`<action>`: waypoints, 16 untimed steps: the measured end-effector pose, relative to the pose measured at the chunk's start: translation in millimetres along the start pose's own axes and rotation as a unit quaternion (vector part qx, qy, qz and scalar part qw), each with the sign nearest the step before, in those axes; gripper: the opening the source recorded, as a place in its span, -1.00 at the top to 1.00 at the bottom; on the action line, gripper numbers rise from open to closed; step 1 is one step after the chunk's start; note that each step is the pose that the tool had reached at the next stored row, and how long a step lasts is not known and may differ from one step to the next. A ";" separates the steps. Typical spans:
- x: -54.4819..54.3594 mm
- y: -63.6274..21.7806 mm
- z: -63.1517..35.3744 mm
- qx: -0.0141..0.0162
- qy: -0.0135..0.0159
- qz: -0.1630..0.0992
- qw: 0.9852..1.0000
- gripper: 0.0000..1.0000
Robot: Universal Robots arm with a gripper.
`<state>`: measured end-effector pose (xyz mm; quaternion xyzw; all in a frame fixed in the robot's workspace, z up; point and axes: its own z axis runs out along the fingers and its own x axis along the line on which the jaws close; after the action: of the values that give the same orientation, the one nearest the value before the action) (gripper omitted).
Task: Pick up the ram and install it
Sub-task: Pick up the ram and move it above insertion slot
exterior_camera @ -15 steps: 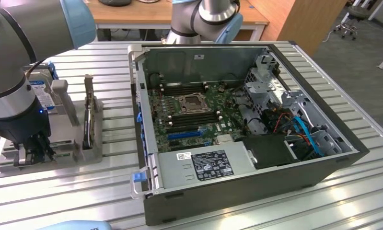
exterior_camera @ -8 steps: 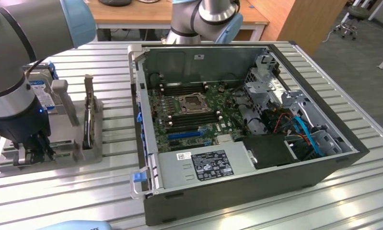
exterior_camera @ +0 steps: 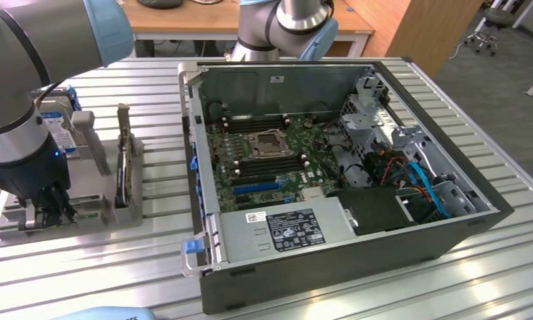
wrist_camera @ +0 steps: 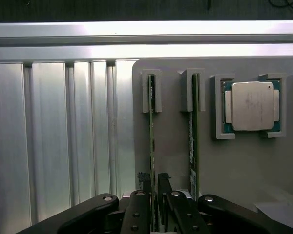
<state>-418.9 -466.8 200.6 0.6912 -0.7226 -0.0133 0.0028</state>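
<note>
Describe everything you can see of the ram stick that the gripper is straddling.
The ram is a long, thin green circuit board seen edge-on, standing on its long edge in the gray holder. Its far end sits in a slotted post. A second stick stands parallel beside it, apart. The gripper straddles its near end, jaws nearly shut.

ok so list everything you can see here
thin green ram sticks: two, green, on edge in tray slots
square silver processor chip: one, silver, tray pocket beside the sticks
blue-labelled silver hard drive: one, silver, standing in tray
grey fixture tray: one, grey, on table, exterior view's left
open black computer case: one, black, on table
ribbed aluminium table: one, silver, under everything
black claw: one, black, down at the stick farther from the processor
</note>
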 end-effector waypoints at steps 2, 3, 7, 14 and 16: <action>0.0 0.0 0.0 0.000 0.000 0.000 1.000 0.60; 0.0 0.0 0.0 0.000 0.000 0.000 1.000 0.63; 0.0 0.0 0.0 0.000 0.000 0.000 1.000 0.76; 0.0 0.0 0.0 0.000 0.000 0.000 1.000 0.76; 0.0 0.0 -0.4 0.000 0.000 0.000 1.000 0.76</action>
<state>-418.9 -466.8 201.0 0.6911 -0.7226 -0.0133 0.0028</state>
